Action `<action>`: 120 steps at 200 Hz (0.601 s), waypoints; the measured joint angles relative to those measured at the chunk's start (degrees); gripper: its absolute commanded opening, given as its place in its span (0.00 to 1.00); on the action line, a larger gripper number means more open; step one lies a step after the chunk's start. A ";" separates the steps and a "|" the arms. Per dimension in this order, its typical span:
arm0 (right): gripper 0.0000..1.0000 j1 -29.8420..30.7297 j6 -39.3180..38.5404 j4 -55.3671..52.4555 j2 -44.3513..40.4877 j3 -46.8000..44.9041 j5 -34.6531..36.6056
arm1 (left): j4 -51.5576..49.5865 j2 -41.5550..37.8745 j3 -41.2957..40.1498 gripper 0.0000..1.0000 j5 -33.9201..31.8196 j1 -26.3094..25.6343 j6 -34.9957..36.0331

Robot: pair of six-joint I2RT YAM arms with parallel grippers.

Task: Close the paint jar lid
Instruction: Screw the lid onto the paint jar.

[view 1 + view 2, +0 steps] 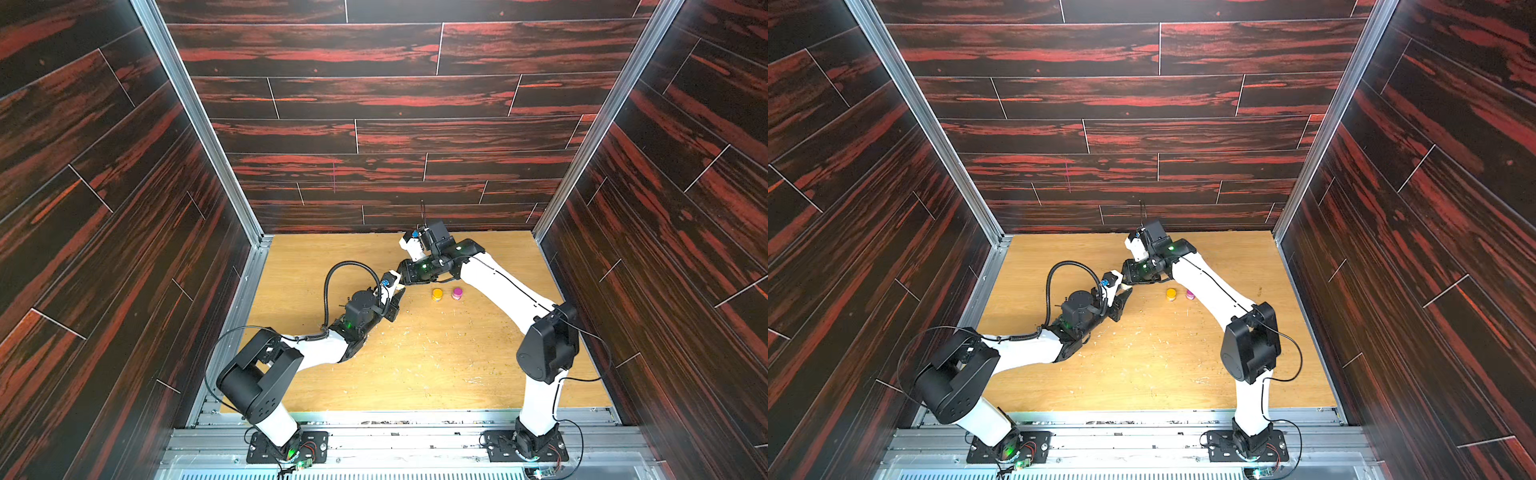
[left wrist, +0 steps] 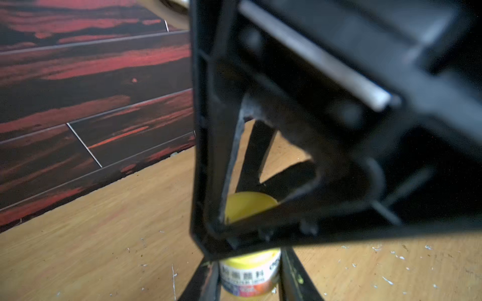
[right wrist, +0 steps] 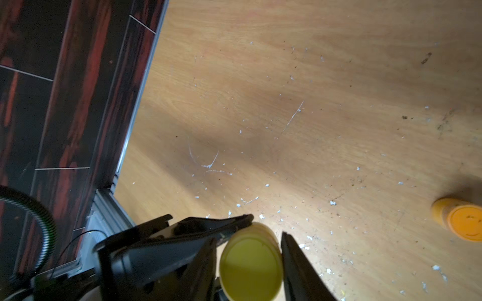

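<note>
The yellow paint jar [image 2: 249, 273] is held up over the back of the tabletop [image 1: 436, 374], a little left of centre, where the two arms meet. The left gripper [image 2: 250, 282] has its fingers clenched on the jar's labelled body, one on each side. The jar's base is well clear of the wood.

The right gripper [image 3: 249, 242] comes in above it. Its fingers flank the yellow lid [image 3: 250, 263], which sits on the jar, very closely on both sides. Whether they are pressing on the rim or standing just clear of it I cannot tell.

An orange jar [image 1: 436, 294] stands near the held jar on its right. A pink jar [image 1: 457, 293] stands just beside the orange one, not touching it. The right forearm [image 1: 498, 282] runs close past the pink jar (in a top view it covers part of that jar).

The right wrist is near the back wall [image 1: 374, 137], so room is tight there. The front half of the tabletop, between the two arms, lies open apart from scattered pale flecks [image 3: 260, 200]. The left wall [image 3: 65, 104] is well apart from the held jar.
</note>
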 measured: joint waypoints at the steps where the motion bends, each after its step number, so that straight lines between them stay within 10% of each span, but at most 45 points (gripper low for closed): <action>1: 0.59 -0.02 -0.31 0.00 -0.35 -0.28 -0.17 | 0.00 -0.09 -0.04 0.21 0.11 0.02 0.00; 60: 0.65 -3.08 -19.71 -9.18 -14.58 1.70 -8.22 | -4.83 -19.54 -4.57 0.21 16.44 3.63 -5.44; 120: 0.65 -2.62 -32.57 -17.70 -8.92 9.18 -13.42 | -12.02 -21.59 -4.55 0.21 24.09 3.41 -6.88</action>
